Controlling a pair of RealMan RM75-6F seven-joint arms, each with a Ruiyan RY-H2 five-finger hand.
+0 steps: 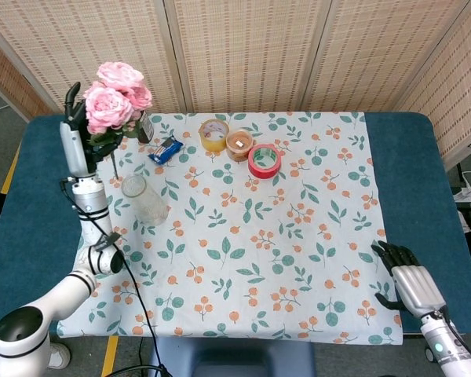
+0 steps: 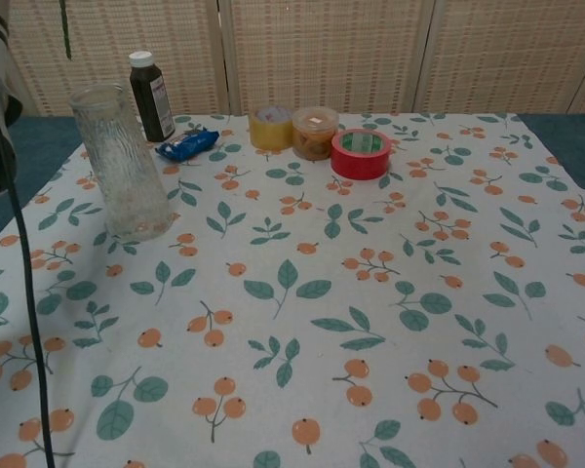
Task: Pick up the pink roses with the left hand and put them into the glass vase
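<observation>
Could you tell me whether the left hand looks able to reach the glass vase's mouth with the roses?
Probably yes: the left hand holds the pink roses raised near the glass vase, whose open mouth looks unobstructed.

The desk (image 1: 31, 173) has a dark teal top, and a white cloth (image 1: 298, 236) printed with green leaves and orange berries covers its middle. Below the raised left hand (image 1: 77, 129) the glass vase (image 1: 144, 199) stands upright on the cloth, with a dark bottle (image 2: 151, 96) and a blue packet (image 1: 166, 149) just beyond it. Further toward the right-hand side sit 3 things close together: a yellow tape roll (image 1: 213, 134), a small round tub (image 1: 239, 144) and a red tape roll (image 1: 264, 160).
</observation>
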